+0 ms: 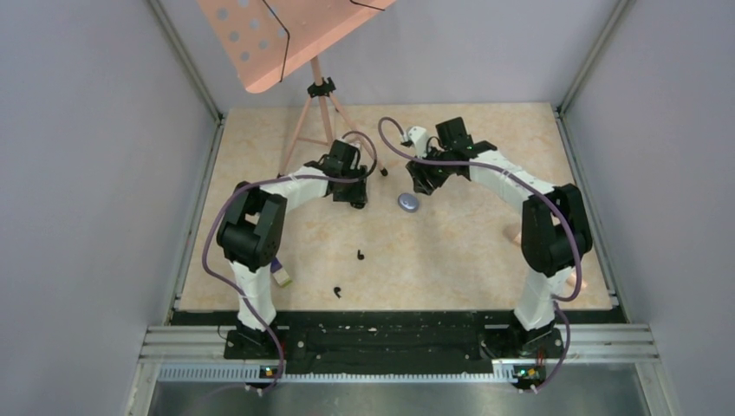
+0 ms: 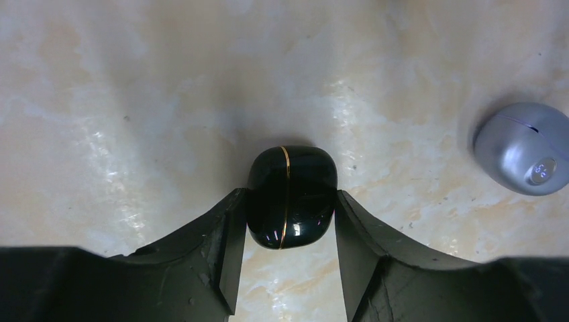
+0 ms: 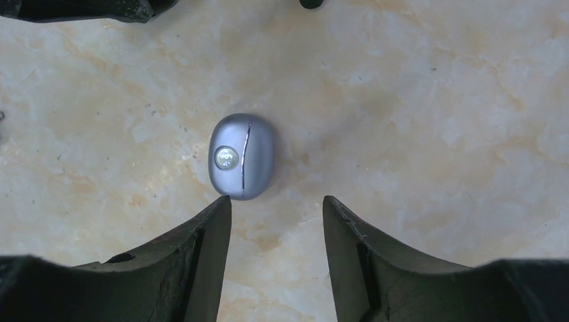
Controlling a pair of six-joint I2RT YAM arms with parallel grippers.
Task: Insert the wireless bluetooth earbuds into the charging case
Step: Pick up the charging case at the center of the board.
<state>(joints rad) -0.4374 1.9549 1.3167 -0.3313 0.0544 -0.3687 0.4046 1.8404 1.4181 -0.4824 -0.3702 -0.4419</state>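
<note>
Two black comma-shaped earbuds (image 1: 360, 255) (image 1: 338, 292) lie on the table in front of the left arm. The pale purple buds are out of view. A glossy black charging case (image 2: 292, 196) with a gold seam sits closed on the table. My left gripper (image 2: 290, 194) (image 1: 354, 198) is shut on its sides. A closed silver-blue charging case (image 3: 242, 156) (image 1: 408, 202) lies between the two grippers and also shows in the left wrist view (image 2: 527, 147). My right gripper (image 3: 276, 200) (image 1: 425, 184) is open and empty just behind it, with its left fingertip near the case's edge.
A pink perforated music stand (image 1: 286, 35) on a tripod (image 1: 316, 113) stands at the back, with one foot (image 1: 384, 172) near the grippers. A purple-and-cream block (image 1: 282, 276) lies by the left arm's base. Grey walls enclose the table on three sides.
</note>
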